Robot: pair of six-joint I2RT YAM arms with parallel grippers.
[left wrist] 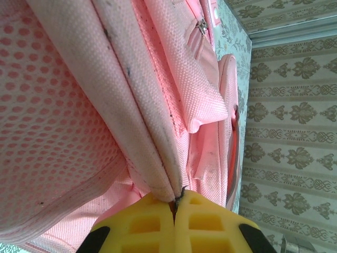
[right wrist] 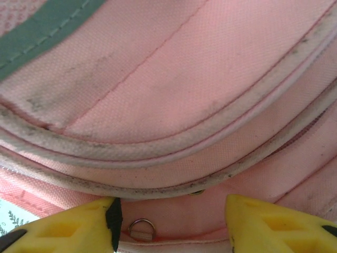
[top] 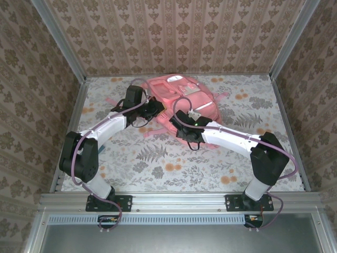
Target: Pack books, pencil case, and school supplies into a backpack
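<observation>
Backpack (top: 181, 97) lies at the far middle of the desk (top: 158, 168), both arms reaching in on it. Left hand (left wrist: 174, 206) pressed together, pinching the grubby piped seam (left wrist: 139, 132) on the bag's side, which looks like an anchor grip. Right hand (right wrist: 171, 219) spread at the bag's edge, a small metal ring (right wrist: 142, 230) sitting between its fingers, nothing held. I'd call this the opening step: next, close on that ring, a D-ring on a fabric tab, and pull on it while the left holds firm
</observation>
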